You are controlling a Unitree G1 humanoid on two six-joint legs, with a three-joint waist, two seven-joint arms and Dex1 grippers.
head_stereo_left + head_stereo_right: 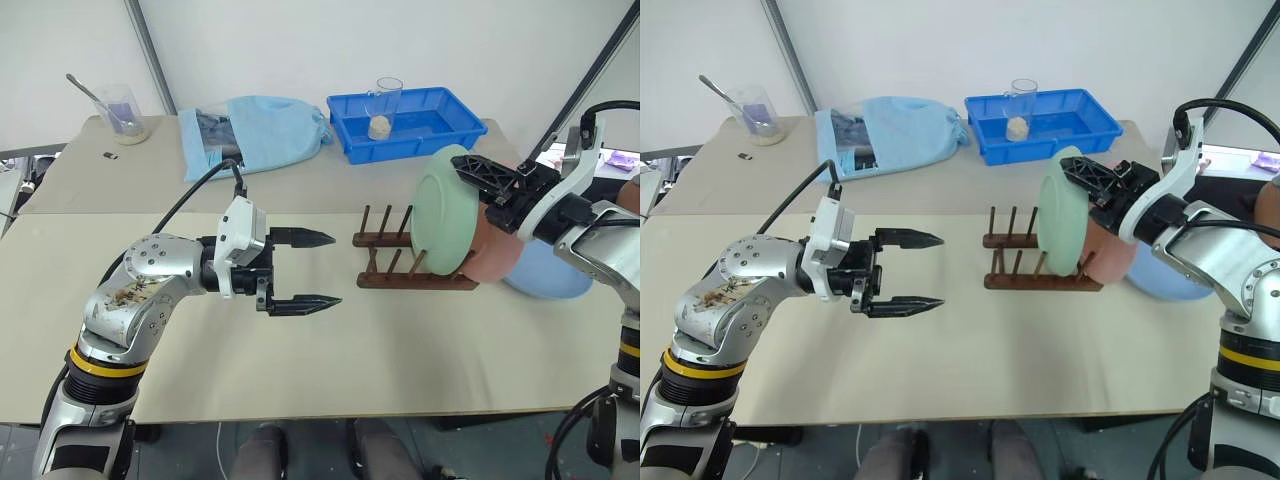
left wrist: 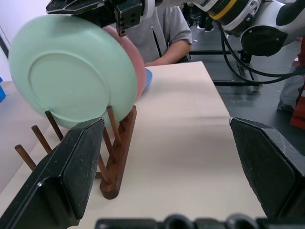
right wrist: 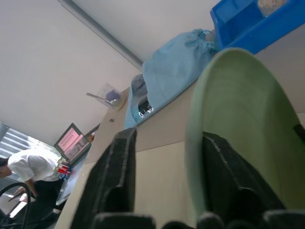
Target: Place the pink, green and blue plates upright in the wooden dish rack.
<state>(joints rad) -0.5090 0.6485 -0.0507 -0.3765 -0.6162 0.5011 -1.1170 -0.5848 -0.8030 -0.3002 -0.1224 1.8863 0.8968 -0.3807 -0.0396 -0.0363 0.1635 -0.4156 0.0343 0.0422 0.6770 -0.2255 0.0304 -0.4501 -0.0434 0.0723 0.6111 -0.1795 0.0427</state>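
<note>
The wooden dish rack (image 1: 385,262) stands right of the table's centre. The green plate (image 1: 445,210) stands upright among its pegs, leaning a little, and the pink plate (image 1: 495,255) stands just behind it. The blue plate (image 1: 550,275) lies flat on the table beyond the rack's right end. My right gripper (image 1: 470,172) straddles the green plate's top rim. In the right wrist view there is a gap between one finger (image 3: 114,181) and the green plate (image 3: 238,105), so the jaws are open. My left gripper (image 1: 335,269) hovers open and empty left of the rack, pointing at it.
A deep blue tray (image 1: 440,125) holding a glass (image 1: 385,105) sits at the back, with a light blue cloth bag (image 1: 260,130) beside it. At the back left corner is a plastic cup with a spoon (image 1: 125,115). A person (image 2: 167,28) sits past the table's right end.
</note>
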